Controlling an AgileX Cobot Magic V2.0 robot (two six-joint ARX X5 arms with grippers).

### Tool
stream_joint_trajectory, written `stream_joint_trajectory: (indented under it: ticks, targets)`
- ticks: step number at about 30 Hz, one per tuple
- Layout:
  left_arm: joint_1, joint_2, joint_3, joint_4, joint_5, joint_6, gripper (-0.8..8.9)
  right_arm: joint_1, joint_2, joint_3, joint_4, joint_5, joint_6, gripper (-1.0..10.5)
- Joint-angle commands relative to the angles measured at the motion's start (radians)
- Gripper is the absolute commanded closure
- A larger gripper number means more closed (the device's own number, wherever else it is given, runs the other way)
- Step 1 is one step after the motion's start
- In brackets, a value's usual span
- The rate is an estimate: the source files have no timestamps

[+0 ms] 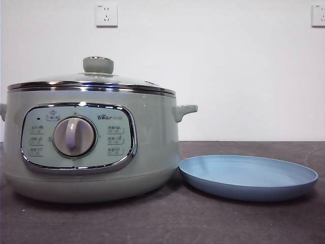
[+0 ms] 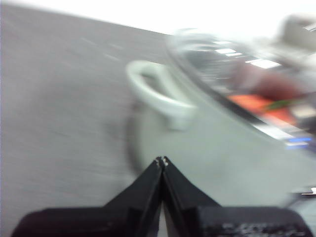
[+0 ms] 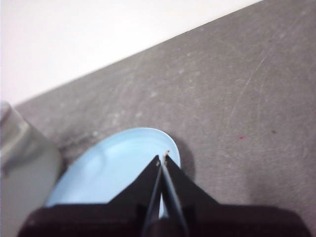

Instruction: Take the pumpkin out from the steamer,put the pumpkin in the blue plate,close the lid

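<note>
Front view
Steamer (image 1: 91,147): pale sage-green round pot on the dark table (image 1: 162,223); chrome-framed panel, central dial, small side handles.
Lid (image 1: 91,84): seated on the steamer, steel rim all round, pale green knob on top.
Blue plate (image 1: 249,177): light blue, shallow, low rim; just beside the steamer, nothing in it.
Grippers: neither shows here.

Left wrist view (blurred)
Left gripper (image 2: 162,160): jaws clenched tip to tip, grasping nothing.
Steamer (image 2: 217,153): just ahead of the jaw tips; side handle (image 2: 158,94) a little beyond them.
Lid (image 2: 222,59): glass, closed over the pot.
Pumpkin (image 2: 256,104): inside the steamer, an orange-red patch with a green streak seen through the glass; shape unclear.

Right wrist view
Right gripper (image 3: 163,159): jaws pressed together, empty.
Blue plate (image 3: 113,168): under the jaws, tips over its rim.
Steamer (image 3: 22,158): grey-green wall beside the plate's left side.
</note>
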Motion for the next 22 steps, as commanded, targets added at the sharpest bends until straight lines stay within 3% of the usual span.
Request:
stream_joint_trajectory:
  ticks: [1,10,22]
  targets:
    - [0.002,-0.003,-0.015,0.023,0.057,-0.153,8.17,0.002,0.0,-0.015,0.009,0.0,0.082,9.6]
    - [0.002,-0.003,-0.008,0.082,0.055,-0.176,8.21,0.002,0.0,-0.015,-0.008,-0.001,0.093,9.6]
    - [0.002,0.006,0.137,-0.03,0.017,-0.211,8.21,0.002,0.074,0.076,-0.067,-0.001,0.153,9.6]
